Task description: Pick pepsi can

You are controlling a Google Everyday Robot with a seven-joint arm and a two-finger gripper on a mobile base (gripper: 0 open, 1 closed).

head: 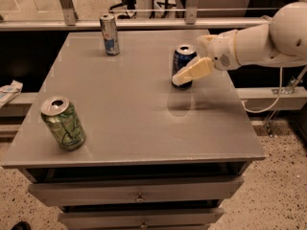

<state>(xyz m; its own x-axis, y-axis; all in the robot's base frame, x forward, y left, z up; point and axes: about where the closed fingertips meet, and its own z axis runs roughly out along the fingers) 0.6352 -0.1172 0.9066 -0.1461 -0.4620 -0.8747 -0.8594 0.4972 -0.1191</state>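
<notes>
Here: gripper (188,74) at upright pepsi can (182,59), table (139,123).

Matt jaws at glossy pepsi can (183,62)

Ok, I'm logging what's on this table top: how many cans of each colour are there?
dark blue can: 1 (the tool is at it, reaching in from the right)
slim silver-and-blue can: 1
green can: 1
Total: 3 cans
</notes>
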